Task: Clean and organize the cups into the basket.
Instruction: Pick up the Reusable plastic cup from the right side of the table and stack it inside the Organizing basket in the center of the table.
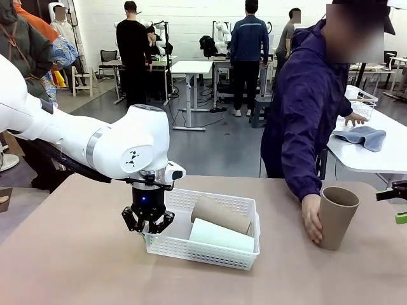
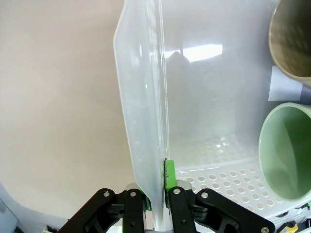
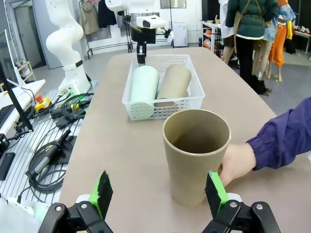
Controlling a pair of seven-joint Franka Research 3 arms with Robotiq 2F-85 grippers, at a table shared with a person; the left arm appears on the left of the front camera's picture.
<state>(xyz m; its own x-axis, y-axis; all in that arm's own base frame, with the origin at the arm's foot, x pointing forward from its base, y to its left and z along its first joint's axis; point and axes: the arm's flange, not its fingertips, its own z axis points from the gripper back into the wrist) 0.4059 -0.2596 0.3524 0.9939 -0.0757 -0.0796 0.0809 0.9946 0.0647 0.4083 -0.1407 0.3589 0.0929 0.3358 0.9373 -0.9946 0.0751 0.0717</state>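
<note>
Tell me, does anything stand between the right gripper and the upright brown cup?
Nothing visible does: the open right gripper faces the upright brown cup directly. A person's hand rests against the cup's side, off that line.

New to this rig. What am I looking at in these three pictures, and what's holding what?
Two white robot arms share a table with a person. The front view looks across the table; the other two come from a camera on each wrist, looking along that gripper. The left gripper is shut on the rim of the white basket, where a mint cup and a tan cup lie on their sides. The right gripper is open, facing an upright tan cup with the person's hand against it.
</note>
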